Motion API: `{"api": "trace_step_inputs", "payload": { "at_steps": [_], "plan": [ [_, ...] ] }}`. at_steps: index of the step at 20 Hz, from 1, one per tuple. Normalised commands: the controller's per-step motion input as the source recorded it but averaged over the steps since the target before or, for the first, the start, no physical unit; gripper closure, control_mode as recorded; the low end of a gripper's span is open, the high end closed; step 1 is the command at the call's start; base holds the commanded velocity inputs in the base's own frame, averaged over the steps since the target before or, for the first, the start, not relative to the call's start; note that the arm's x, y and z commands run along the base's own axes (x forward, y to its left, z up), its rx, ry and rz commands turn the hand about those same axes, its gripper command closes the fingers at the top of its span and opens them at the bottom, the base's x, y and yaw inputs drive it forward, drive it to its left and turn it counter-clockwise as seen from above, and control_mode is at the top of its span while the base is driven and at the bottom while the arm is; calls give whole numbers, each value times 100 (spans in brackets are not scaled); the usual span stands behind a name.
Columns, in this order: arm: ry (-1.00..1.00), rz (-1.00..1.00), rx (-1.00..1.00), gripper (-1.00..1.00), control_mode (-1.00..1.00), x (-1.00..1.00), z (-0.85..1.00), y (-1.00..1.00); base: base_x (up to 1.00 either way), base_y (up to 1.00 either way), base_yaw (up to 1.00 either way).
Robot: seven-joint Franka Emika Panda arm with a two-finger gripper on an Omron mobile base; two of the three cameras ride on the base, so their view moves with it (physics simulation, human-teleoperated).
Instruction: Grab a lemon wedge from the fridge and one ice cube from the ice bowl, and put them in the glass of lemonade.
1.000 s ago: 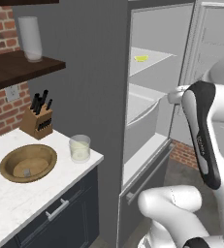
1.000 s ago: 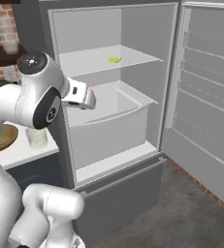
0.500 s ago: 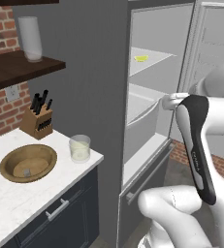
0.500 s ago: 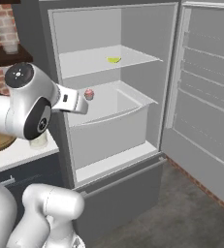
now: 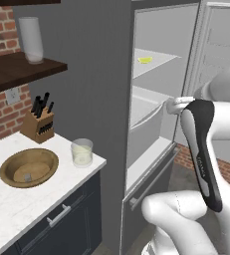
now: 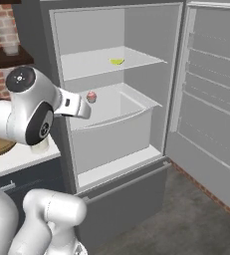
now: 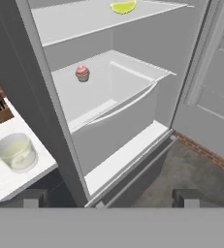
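Fetching the lemon wedge (image 7: 123,6) is the step in hand: it lies on the fridge (image 6: 136,60) shelf, top centre. The hand (image 7: 108,197), fingers apart and empty, must reach up.

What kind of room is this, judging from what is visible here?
Most likely a home kitchen: a tall dark grey fridge stands open beside a white marble counter, which carries a wooden knife block and a round brown wooden bowl.
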Motion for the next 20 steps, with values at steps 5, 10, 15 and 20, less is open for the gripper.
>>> {"api": "trace_step_inputs", "payload": {
  "at_steps": [5,10,15,20],
  "plan": [
    [2,0,-1,-100,100,0,-20,0,1,-7,0],
    [0,0,0,-100,100,0,0,0,52,-82,20],
    [0,0,0,-100,100,0,0,0,28,-100,49],
    [0,0,0,-100,100,0,0,0,1,-98,56]
  ]
}}
